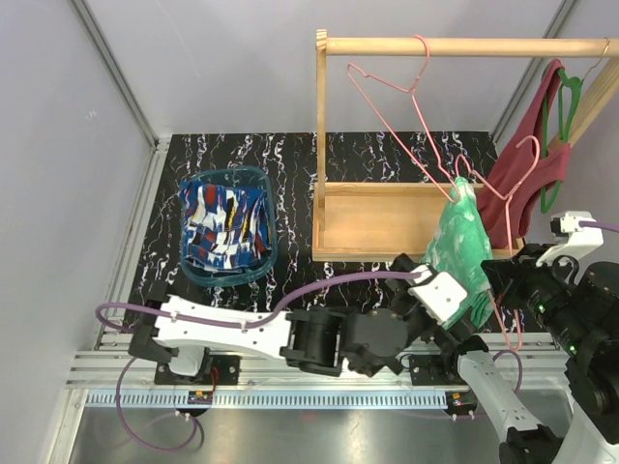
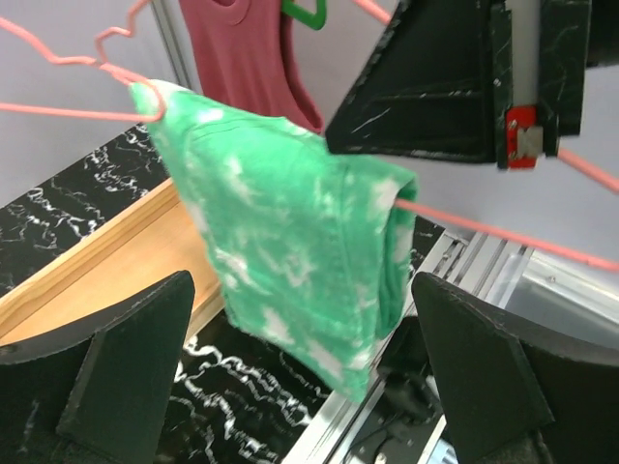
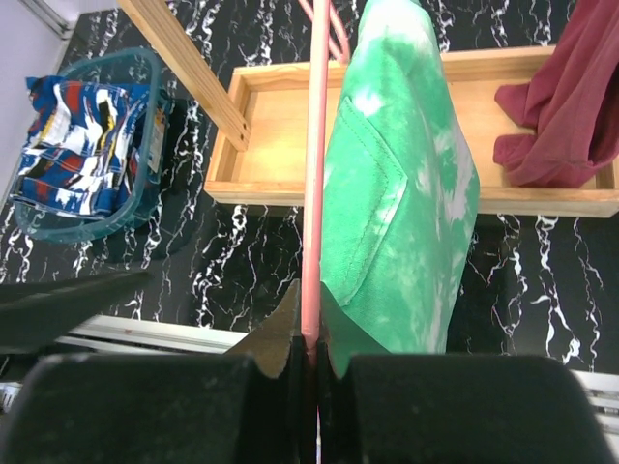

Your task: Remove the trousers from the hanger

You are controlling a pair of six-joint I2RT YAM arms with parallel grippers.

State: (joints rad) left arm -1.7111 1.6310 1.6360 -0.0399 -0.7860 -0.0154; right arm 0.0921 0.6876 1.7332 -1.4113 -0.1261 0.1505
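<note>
The green trousers (image 1: 462, 244) mottled with white hang folded over the lower wire of a pink hanger (image 1: 507, 290), in front of the wooden rack. My right gripper (image 3: 311, 338) is shut on that hanger wire (image 3: 315, 145), just right of the green trousers (image 3: 406, 213). My left gripper (image 2: 302, 290) is open, its two black fingers (image 2: 135, 358) standing wide on either side of the green trousers (image 2: 290, 251) without touching them. The blue patched trousers (image 1: 224, 224) lie in a teal basket (image 1: 193, 271) at the left.
A wooden rack with a top rail (image 1: 464, 45) and a base tray (image 1: 372, 217) stands at the back. A second pink hanger (image 1: 387, 106) hangs bare on the rail. A maroon sleeveless top (image 1: 522, 164) hangs on a green hanger (image 1: 564, 106) at the right.
</note>
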